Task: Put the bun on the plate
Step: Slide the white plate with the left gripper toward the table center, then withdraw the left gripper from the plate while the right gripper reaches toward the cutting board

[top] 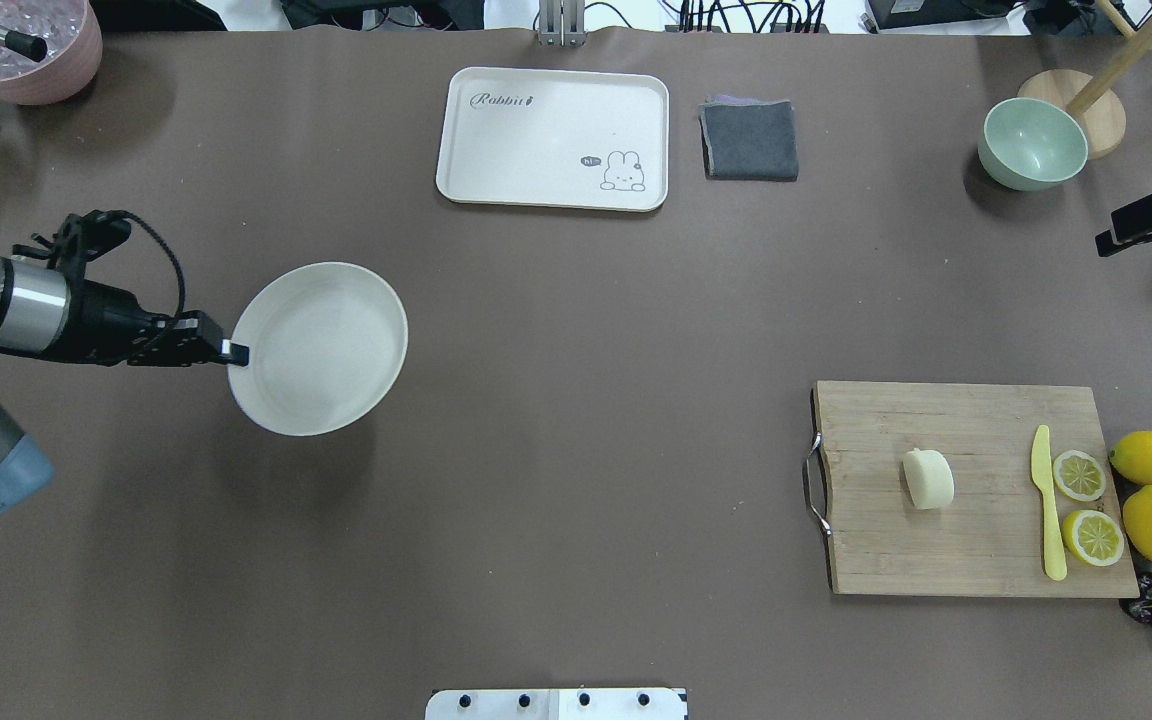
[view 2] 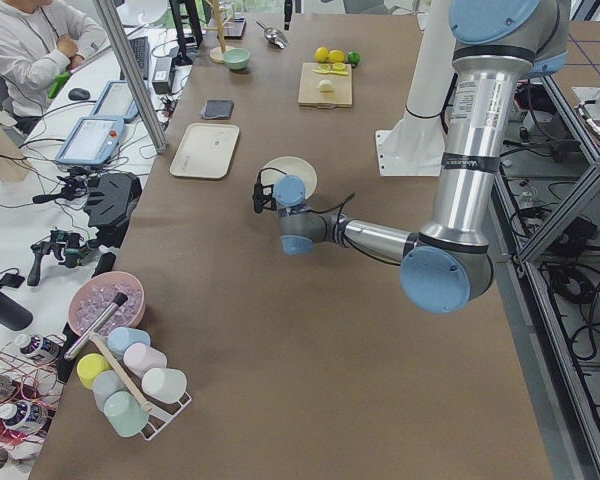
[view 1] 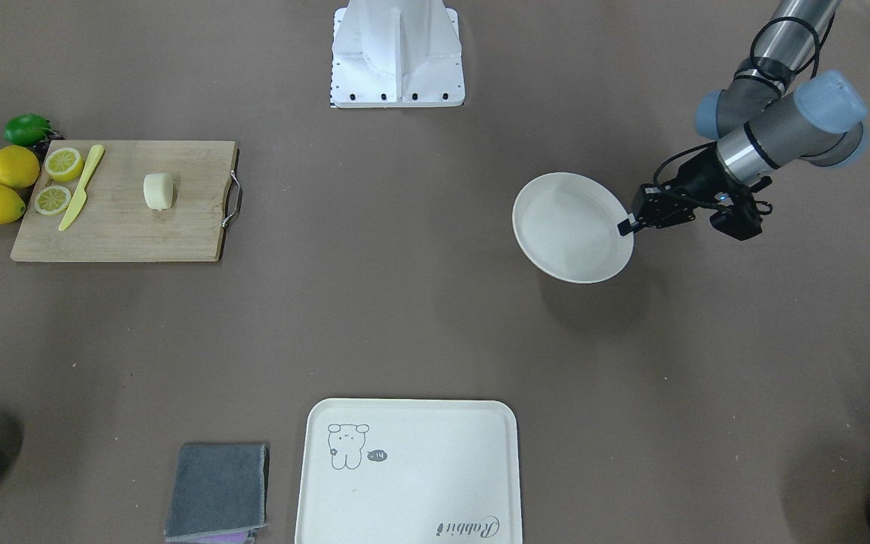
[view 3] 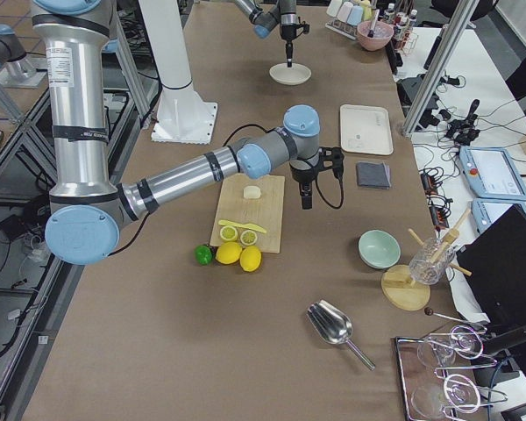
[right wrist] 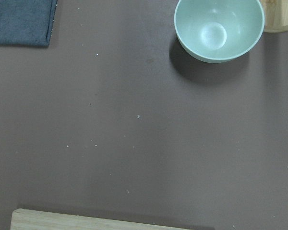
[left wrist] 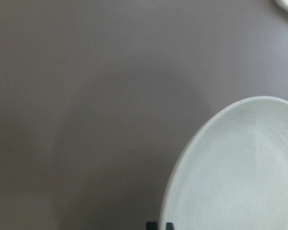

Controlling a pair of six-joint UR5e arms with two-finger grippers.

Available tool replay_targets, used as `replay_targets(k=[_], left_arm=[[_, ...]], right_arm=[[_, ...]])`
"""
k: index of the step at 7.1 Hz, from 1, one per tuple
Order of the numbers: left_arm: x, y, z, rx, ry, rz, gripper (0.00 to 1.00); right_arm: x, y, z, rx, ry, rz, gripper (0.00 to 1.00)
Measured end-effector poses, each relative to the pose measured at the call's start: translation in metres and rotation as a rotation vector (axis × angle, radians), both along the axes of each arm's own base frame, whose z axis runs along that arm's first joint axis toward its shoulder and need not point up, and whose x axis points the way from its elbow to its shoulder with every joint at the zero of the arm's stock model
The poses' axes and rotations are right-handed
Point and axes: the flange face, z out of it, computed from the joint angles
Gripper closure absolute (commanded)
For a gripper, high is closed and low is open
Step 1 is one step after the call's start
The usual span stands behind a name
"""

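Pinching the rim of the round off-white shallow plate (top: 336,340), the left gripper (top: 235,352) was clamped narrow on it. The small pale cream rounded bun (top: 928,478) lay well apart from it on the wooden cutting board (top: 976,550) — the right gripper (view 3: 305,200) wide open.

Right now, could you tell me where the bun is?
In the overhead view, the bun lies on the cutting board at right, left of the yellow knife.

Wooden cutting board (top: 976,550) with yellow knife (top: 1044,500) and lemon halves (top: 1079,475); rabbit tray (top: 536,130), grey cloth (top: 749,140), green bowl (top: 1032,145).
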Motion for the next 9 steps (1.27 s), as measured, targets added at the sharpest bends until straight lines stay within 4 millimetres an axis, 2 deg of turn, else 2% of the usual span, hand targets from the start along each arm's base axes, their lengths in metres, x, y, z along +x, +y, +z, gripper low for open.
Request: replay_targets(k=[1,2,3,4,5,6,7,8,9], left_arm=[[0.036,-0.008,-0.043,-0.002,-0.005,0.001,1.0],[0.079,0.001,-0.088,-0.012,-0.038,0.001,1.0],[0.119,0.021,-0.13,-0.026,-0.09,0.003,1.0],[0.152,0.046,-0.155,-0.028,-0.139,0.002,1.0],[0.182,0.072,-0.162,-0.015,-0.172,0.001,1.0],[0.203,0.086,-0.16,-0.005,-0.196,-0.001,1.0],[0.215,0.091,-0.154,-0.002,-0.209,-0.001,1.0],[0.221,0.091,-0.149,0.002,-0.211,-0.002,0.95],[0.223,0.091,-0.15,0.005,-0.206,-0.003,0.03]], right_arm=[[0.0,0.0,0.0,0.001,-0.001,0.0,0.0],[0.0,0.0,0.0,0.0,-0.001,0.0,0.0],[0.0,0.0,0.0,-0.001,-0.002,0.0,0.0],[0.0,0.0,0.0,-0.003,-0.002,0.0,0.0],[0.0,0.0,0.0,-0.003,-0.002,-0.001,0.0],[0.0,0.0,0.0,-0.004,-0.003,-0.001,0.0],[0.0,0.0,0.0,-0.004,-0.003,-0.001,0.0],[0.0,0.0,0.0,-0.004,-0.003,-0.001,0.0],[0.0,0.0,0.0,-0.004,-0.003,-0.001,0.0]])
